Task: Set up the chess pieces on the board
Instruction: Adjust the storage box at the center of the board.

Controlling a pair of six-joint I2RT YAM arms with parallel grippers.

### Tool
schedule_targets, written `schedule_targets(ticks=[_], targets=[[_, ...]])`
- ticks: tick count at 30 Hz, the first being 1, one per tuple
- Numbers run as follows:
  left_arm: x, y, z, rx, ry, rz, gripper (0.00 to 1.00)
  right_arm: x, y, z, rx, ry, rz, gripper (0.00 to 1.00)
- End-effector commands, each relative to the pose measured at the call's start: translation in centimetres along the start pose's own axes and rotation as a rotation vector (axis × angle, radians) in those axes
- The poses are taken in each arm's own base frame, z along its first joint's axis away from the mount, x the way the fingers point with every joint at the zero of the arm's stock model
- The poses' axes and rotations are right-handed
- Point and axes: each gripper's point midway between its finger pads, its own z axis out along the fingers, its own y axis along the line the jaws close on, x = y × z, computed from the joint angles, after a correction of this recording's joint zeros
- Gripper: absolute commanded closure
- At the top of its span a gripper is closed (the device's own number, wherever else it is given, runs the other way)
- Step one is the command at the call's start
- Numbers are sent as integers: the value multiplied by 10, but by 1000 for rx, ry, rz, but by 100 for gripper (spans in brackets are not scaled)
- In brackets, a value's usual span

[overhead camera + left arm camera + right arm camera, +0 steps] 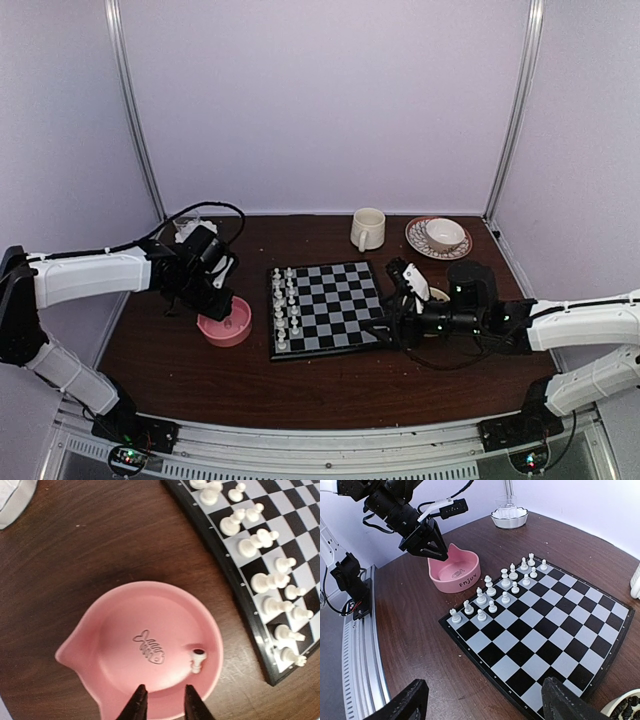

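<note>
Dark brown wood makes up the table [330, 385], which is enclosed by pale walls. The white left arm [90, 275] and right arm [590, 322] are seen reaching inward from either side. Between them the board [345, 305], checked in black and pale grey with a thin black rim, is laid flat at the middle of the table. A pink bowl [115, 615] with a pouring lip and a fishbone motif pressed into its floor is set just beside the board's left edge, apart from it.

The left gripper [165, 696] is held above the near rim of that bowl, its dark fingers narrowly parted with nothing caught between them. The right gripper [484, 690] is poised low at the board's right edge, its fingers spread wide and nothing held.

A patterned saucer [418, 243] carrying a cup [446, 233] is placed at the far right, with a cream mug [368, 229] near it behind the board.

White chess pieces [285, 305] are lined up upright in two rows along the board's left side. A single white piece [197, 661] is left lying on its side inside the pink bowl, against the wall nearest the board.
</note>
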Motion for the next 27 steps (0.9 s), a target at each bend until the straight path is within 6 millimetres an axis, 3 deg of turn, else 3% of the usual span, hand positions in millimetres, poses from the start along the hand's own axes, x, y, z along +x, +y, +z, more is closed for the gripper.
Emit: schedule_targets(ticks=[1,7,10,14,20,23,27], targets=[[-5,34,-9,-173,-35,-18,65,-14,3,-8,-4,-28,-3,19],[-8,67,-8,-228,-31,-87,50,-24,10,-12,-40,-56,9,19],[-11,70,2,-193,-23,-94,32,-28,17,-16,-72,-63,17,19],[-9,75,23,-152,32,-125,30,-35,23,-26,-97,-95,17,18],[-3,77,53,8,77,-232,46,-38,27,-30,-111,-110,20,18],[-2,75,58,57,86,-266,69,-38,29,-29,-124,-109,25,18],[2,78,52,44,67,-273,92,-34,28,-25,-125,-97,28,17]])
